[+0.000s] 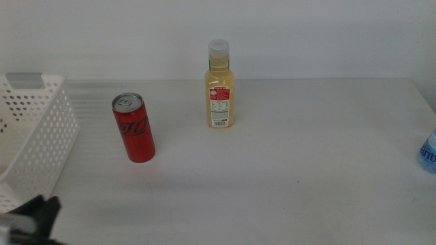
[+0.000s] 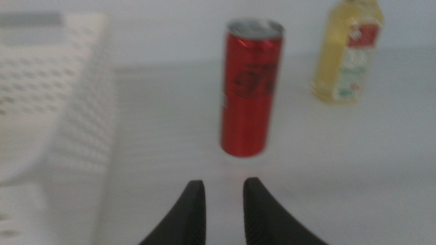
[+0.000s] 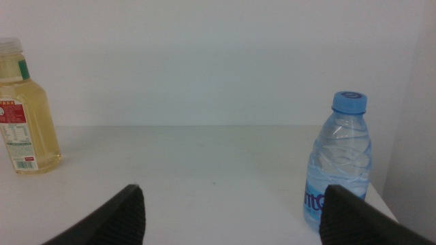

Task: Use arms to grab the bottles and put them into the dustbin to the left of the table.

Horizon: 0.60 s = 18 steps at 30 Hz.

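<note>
Since nothing was yet in the basket (image 1: 34, 129), I had the left claw (image 2: 223, 204) nearly clenched and empty, pointed at the upright can (image 2: 250, 88) standing ahead on the surface (image 1: 272, 177); my right claw (image 3: 231, 211) waited released, the water bottle (image 3: 340, 160) just beyond one jaw.

Left arm: only its black wedge-shaped two-fingered left gripper (image 1: 37, 216) shows in the middle view, at the bottom-left corner, well above the surface. In its wrist view the left gripper's (image 2: 223, 207) two dark tapered jaws stand close together with a narrow gap between them, nothing held.

Right arm: outside the middle view. In its wrist view the black two-fingered right gripper's (image 3: 235, 214) jaws are spread wide apart, holding nothing.
</note>
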Each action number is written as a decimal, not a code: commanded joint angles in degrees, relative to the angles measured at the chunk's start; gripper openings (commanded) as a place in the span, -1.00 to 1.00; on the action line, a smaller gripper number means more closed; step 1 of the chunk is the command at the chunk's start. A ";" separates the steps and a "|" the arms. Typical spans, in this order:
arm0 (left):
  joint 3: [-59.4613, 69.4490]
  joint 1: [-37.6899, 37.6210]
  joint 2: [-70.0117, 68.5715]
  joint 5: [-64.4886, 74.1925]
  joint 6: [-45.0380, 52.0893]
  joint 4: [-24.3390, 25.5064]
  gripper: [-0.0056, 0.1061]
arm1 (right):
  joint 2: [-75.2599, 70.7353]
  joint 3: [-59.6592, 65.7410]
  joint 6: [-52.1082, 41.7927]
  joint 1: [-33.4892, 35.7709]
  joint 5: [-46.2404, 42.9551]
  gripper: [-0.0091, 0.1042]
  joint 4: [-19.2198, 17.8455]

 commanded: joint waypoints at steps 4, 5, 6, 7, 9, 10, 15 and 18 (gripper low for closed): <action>0.23 -2.05 15.74 -17.97 -0.51 -0.62 -0.57 | -1.57 -0.44 -0.71 -0.39 -4.41 0.35 -0.58; 0.23 -2.05 18.60 -20.77 -0.51 -1.15 -0.57 | -1.57 -0.44 -0.71 -0.39 -4.41 0.35 -0.58; 0.23 -2.05 21.42 -23.58 -0.51 -1.57 -0.57 | -1.57 -0.44 -0.71 -0.39 -4.41 0.35 -0.58; 0.23 -2.05 23.52 -26.33 -0.51 -1.75 -0.57 | -1.57 -0.44 -0.71 -0.39 -4.41 0.35 -0.58; 0.23 -2.05 28.57 -32.01 -0.45 -1.75 -0.57 | -1.57 -0.44 -0.71 -0.39 -4.41 0.35 -0.58; 0.23 -2.05 30.53 -34.28 -0.21 -1.75 -0.57 | -1.57 -0.44 -0.71 -0.39 -4.41 0.35 -0.58; 0.30 -2.05 42.64 -46.18 1.40 -1.74 -0.57 | -1.57 -0.44 -0.71 -0.39 -4.41 0.35 -0.58; 0.30 -2.05 47.01 -52.34 1.94 -1.74 -0.57 | -1.57 -0.44 -0.71 -0.39 -4.41 0.35 -0.58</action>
